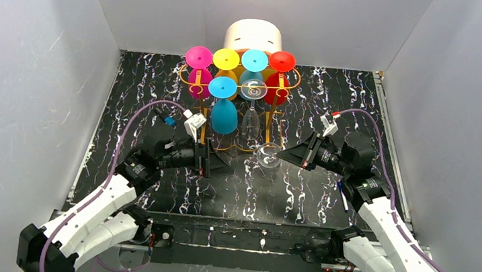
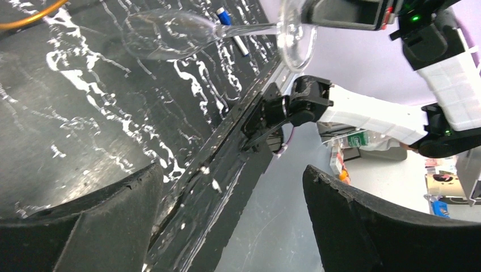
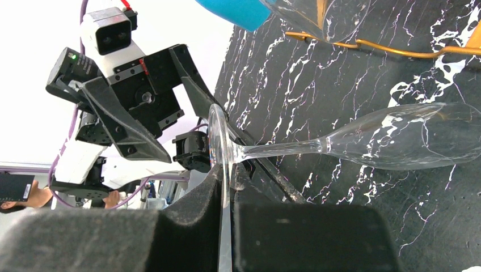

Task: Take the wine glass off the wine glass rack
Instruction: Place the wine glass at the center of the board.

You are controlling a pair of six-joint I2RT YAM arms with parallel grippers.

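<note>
Table: we see a black top [image 1: 325,206] veined in white like marble.
Walls: we see plain white panels, a left wall [image 1: 27,86], a far wall [image 1: 171,7] and a right wall [image 1: 463,119].
Edge: a pale strip [image 1: 395,159] runs along the table's right side.
Light: we find it bright and even.
Beyond the near edge: we see pale, blurred clutter [image 2: 351,153].

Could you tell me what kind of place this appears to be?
Probably a robotics lab test cell: white panels box in a black marbled table, the left arm and right arm are bolted at its edge, and a wine glass rack of coloured glasses stands like a staged prop.
</note>
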